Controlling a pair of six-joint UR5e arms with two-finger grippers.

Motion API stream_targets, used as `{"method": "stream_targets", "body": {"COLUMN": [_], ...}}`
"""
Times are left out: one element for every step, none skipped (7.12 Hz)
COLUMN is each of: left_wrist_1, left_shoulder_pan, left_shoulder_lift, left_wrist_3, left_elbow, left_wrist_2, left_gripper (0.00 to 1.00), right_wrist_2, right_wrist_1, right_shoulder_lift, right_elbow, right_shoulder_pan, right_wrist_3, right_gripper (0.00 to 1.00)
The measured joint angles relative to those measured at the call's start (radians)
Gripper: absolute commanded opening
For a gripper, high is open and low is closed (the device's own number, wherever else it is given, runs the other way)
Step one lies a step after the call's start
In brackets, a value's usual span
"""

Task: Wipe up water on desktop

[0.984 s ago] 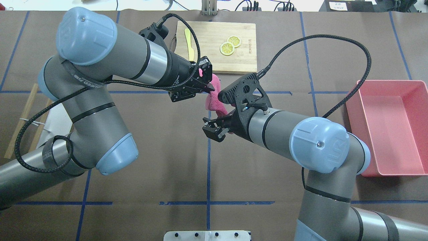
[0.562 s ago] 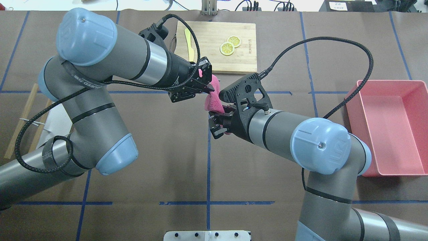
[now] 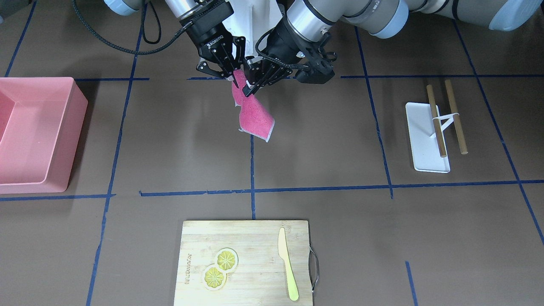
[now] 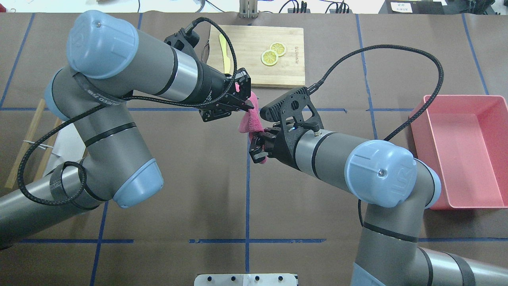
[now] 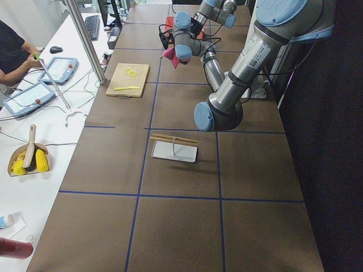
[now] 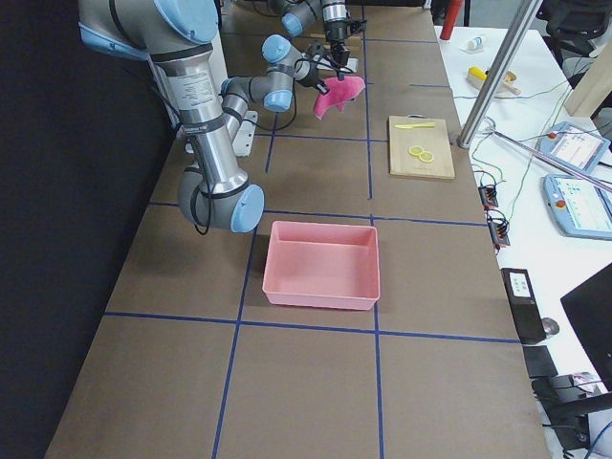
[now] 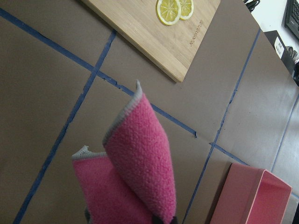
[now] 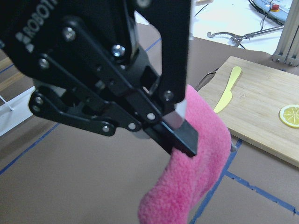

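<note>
Bright, even light from above; matte desktop [image 3: 323, 140] reads flat and uniform. Soft, diffuse shadows on it around the pink cloth [image 3: 254, 117], a darker one beside the pink bin [image 3: 42, 136]. Fixed views sharp. Side views go black along the robot's edge. Right wrist view: left gripper [image 8: 180, 128] very close, slightly soft.

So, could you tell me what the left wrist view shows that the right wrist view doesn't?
Only the left wrist view shows the pink bin. Only the right wrist view shows the left claw shut on the cloth, and the knife. Both show the cloth, the board, lemon and the desktop.
</note>
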Motion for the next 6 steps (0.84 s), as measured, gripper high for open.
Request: {"method": "stream_targets", "body": {"left_wrist_1": [0.0,-0.002,-0.002,-0.002,-0.002,-0.001], "left_shoulder_pan": [0.0,0.0,0.0,0.0,-0.001,-0.001], "left_shoulder_lift": [0.001,0.003,0.004,0.004,0.004,0.004], "left_wrist_3": [0.003,0.011,0.02,0.027,0.029,0.03], "left_elbow": [-0.001,-0.001,-0.002,-0.003,-0.003,-0.003], "left_wrist_2": [-0.001,-0.002,-0.002,-0.002,-0.002,-0.002], "left_gripper": [0.94,1.0,1.0,1.0,1.0,1.0], "right_wrist_2": [0.001,0.002,0.002,0.003,0.003,0.004], "right_wrist_1": [0.0,0.0,0.0,0.0,0.0,-0.001], "right_shoulder_lift": [0.0,0.0,0.0,0.0,0.0,0.0], "right_elbow": [0.003,0.004,0.005,0.005,0.007,0.013], "right_shoulder_pan": [0.0,0.0,0.0,0.001,0.001,0.001], "right_wrist_3": [0.0,0.0,0.0,0.0,0.0,0.001], "right_gripper": [0.0,0.0,0.0,0.0,0.0,0.0]}}
